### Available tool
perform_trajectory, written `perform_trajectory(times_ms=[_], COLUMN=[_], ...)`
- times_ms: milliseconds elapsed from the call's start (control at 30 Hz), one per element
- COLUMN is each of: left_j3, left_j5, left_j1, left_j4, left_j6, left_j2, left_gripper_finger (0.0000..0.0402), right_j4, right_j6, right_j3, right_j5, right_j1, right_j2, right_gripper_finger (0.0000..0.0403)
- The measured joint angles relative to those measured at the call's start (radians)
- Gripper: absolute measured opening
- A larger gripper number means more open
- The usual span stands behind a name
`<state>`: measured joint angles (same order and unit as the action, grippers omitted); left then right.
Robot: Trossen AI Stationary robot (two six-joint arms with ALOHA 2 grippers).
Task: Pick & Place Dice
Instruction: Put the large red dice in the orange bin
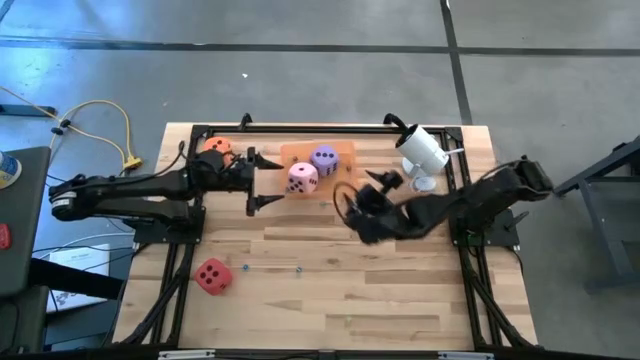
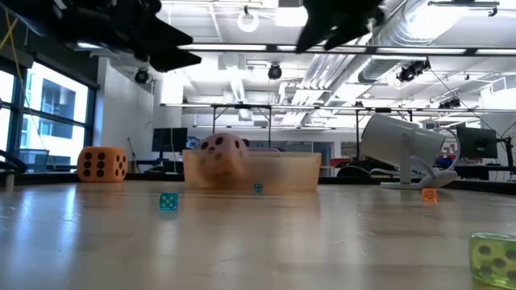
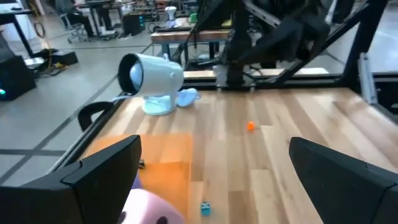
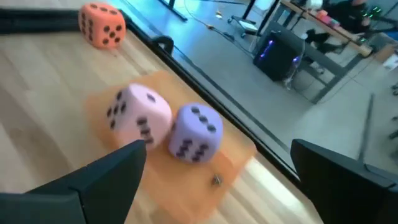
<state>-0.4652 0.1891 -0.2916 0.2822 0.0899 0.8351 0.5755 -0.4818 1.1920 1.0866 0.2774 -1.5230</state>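
Pink die (image 1: 303, 178) and purple die (image 1: 324, 157) on tray (image 1: 343, 151), apparently delivered. Left gripper (image 1: 263, 180) spread at pink die's 9 o'clock; right gripper (image 1: 352, 203) spread at 4 o'clock. Red die (image 1: 212, 275), orange die (image 1: 218, 150) pending.

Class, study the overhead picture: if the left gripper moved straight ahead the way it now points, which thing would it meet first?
Most likely the pink die: the open left gripper points at it, close by, though its height above it is unclear.

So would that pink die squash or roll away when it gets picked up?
The pink die looks like soft foam, so it would probably give a little and weigh little. Its rounded corners could let it tumble if nudged; its matte surface seems unlikely to slip.
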Motion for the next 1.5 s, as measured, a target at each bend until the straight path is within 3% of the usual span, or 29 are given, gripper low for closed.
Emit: perform_trajectory(times_ms=[133, 333, 433, 733, 933, 1167, 1500], left_j3=[0.000, 0.000, 0.000, 0.000, 0.000, 0.000, 0.000], left_j5=[-0.044, -0.096, -0.093, -0.091, -0.095, -0.092, -0.079], left_j1=[0.027, 0.056, 0.070, 0.138, 0.178, 0.191, 0.190], left_j4=[-0.096, -0.228, -0.256, -0.392, -0.427, -0.474, -0.485], left_j6=[-0.016, -0.048, -0.097, -0.168, -0.177, -0.273, -0.286], left_j2=[-0.059, -0.124, -0.138, -0.158, -0.215, -0.237, -0.169], left_gripper_finger=[0.0400, 0.0400, 0.0400, 0.0400, 0.0400, 0.0400, 0.0400], right_j4=[0.290, 0.817, 0.941, 0.916, 0.908, 0.819, 0.738], right_j6=[-0.312, -0.974, -1.192, -1.251, -1.456, -1.666, -1.591], right_j3=[0.000, 0.000, 0.000, -0.022, -0.199, -0.370, -0.377], right_j5=[0.068, 0.102, 0.140, 0.253, 0.254, 0.411, 0.423], right_j1=[0.115, 0.302, 0.389, 0.506, 0.522, 0.519, 0.524], right_j2=[0.012, 0.012, 0.013, 0.013, 0.013, 0.013, 0.013], right_gripper_finger=[0.0393, 0.0393, 0.0393, 0.0393, 0.0393, 0.0393, 0.0393])
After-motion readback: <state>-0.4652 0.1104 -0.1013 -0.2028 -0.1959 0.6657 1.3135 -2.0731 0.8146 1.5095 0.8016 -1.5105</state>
